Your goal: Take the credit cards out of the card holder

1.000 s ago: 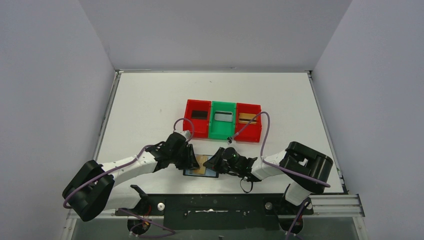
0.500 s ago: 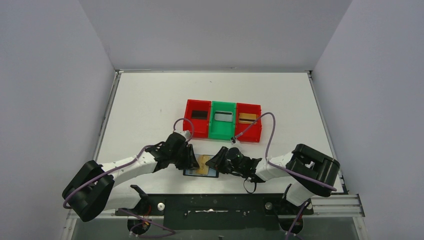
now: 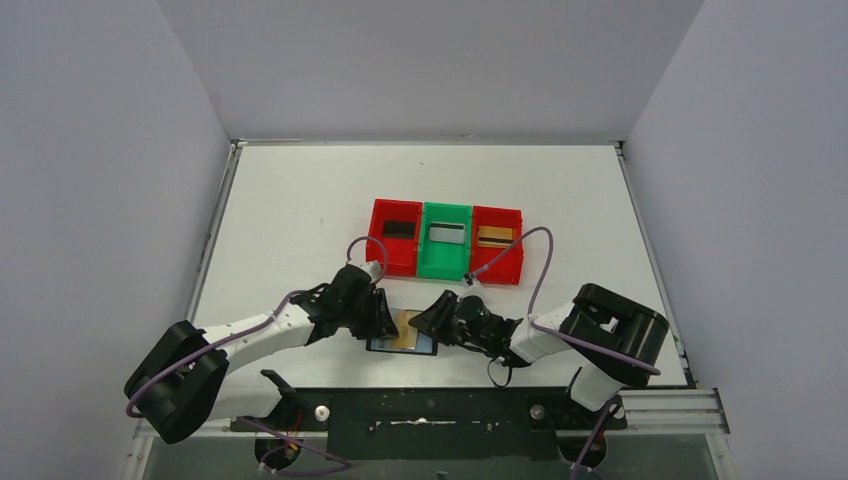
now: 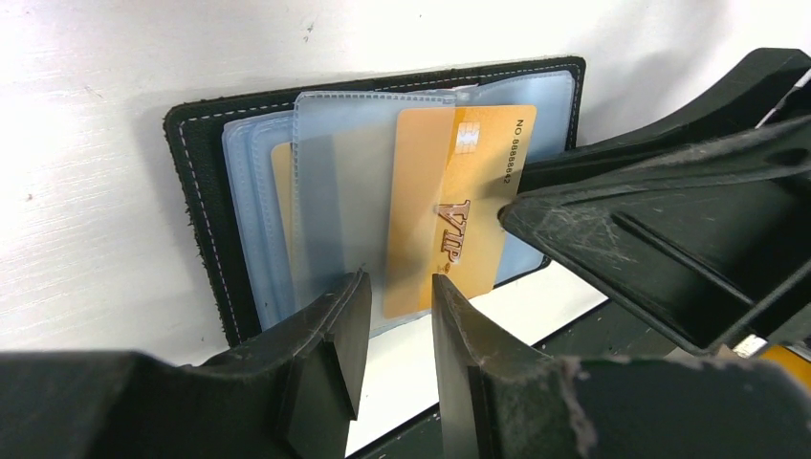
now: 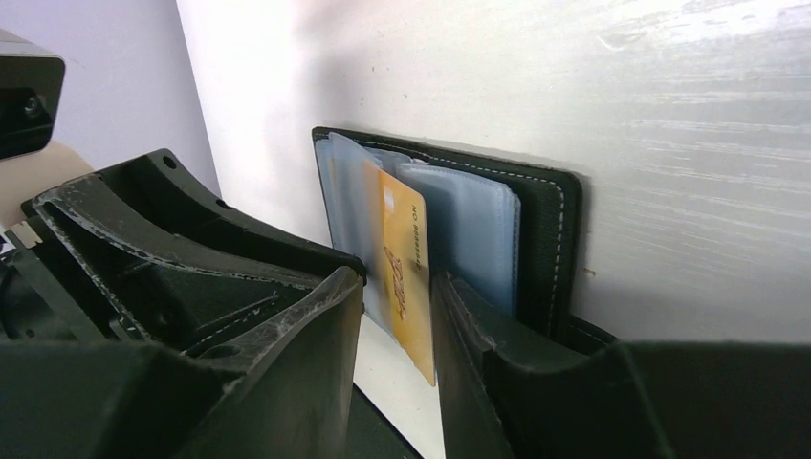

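Note:
The card holder lies open near the table's front edge, black with grey-blue clear sleeves. A gold credit card marked VIP sticks partway out of a sleeve toward the right. My left gripper stands at the sleeves' near edge, jaws a little apart with nothing pinched between them. My right gripper straddles the free end of the gold card, open, with a gap on the card's left side. Both grippers meet over the holder in the top view.
A row of three trays stands behind the holder: red, green, red, each with a card inside. The black front rail runs just below the holder.
My right gripper's jaws have spread apart off the gold card, and its arm has shifted slightly. The left gripper and the holder have stayed put.

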Robot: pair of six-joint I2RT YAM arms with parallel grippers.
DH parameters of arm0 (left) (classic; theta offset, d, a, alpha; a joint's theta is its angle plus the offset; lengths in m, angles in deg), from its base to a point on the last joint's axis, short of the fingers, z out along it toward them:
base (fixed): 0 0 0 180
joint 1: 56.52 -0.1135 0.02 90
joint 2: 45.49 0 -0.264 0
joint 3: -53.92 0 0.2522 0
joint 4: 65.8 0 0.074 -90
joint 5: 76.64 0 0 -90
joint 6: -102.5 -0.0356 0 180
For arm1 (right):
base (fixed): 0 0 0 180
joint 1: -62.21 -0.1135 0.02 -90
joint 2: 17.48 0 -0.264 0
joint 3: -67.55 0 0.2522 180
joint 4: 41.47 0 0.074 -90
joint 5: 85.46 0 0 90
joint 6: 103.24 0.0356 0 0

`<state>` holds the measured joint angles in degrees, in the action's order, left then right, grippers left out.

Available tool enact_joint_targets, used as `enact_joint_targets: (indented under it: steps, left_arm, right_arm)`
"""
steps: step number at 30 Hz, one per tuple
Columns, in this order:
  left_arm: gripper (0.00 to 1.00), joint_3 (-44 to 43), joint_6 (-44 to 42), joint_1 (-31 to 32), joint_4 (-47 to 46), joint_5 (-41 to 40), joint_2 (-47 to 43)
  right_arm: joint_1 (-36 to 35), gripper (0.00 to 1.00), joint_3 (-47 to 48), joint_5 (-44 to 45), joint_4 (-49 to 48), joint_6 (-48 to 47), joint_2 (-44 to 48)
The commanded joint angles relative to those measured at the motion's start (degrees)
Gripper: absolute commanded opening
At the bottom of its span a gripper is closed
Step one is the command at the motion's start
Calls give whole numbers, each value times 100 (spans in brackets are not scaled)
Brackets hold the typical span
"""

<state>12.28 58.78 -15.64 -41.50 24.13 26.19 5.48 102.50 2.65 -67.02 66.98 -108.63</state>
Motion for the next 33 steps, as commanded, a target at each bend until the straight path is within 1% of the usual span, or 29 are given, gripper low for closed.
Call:
enact_joint_targets:
  steps: [1,4,7,10,16,19,21,24,27,30,33]
  left_arm:
    - [30,149,-80,-1,86,-71,-5]
    - [30,199,-37,0,31,-38,-39]
    - [30,213,-9,1,31,-52,-61]
    - [30,204,10,-1,69,-127,-89]
    - [30,169,64,-1,109,-240,-202]
    - [30,141,82,-1,98,-255,-214]
    - [30,70,68,-1,109,-253,-153]
    - [30,-42,58,1,120,-274,-100]
    - [30,-115,40,-1,170,-322,-154]
    - [31,-114,54,-5,198,-333,-214]
    - [33,-108,57,-4,191,-321,-247]
  right_arm:
    - [-110,30,39,100,-685,-38,-252]
    - [-149,21,-21,162,-824,-42,-306]
    - [-150,8,-97,204,-808,38,-283]
    - [-148,0,-177,245,-773,57,-210]
    - [-120,0,-249,205,-613,-201,56]
    - [-118,0,-273,30,-1035,-580,147]
    - [-126,0,-297,27,-1128,-665,239]
    - [-146,0,-308,245,-727,-794,494]
    - [-211,0,-285,810,36,-997,861]
    - [-211,0,-230,991,579,-1136,1146]
    - [-289,0,-190,1172,729,-1345,1308]
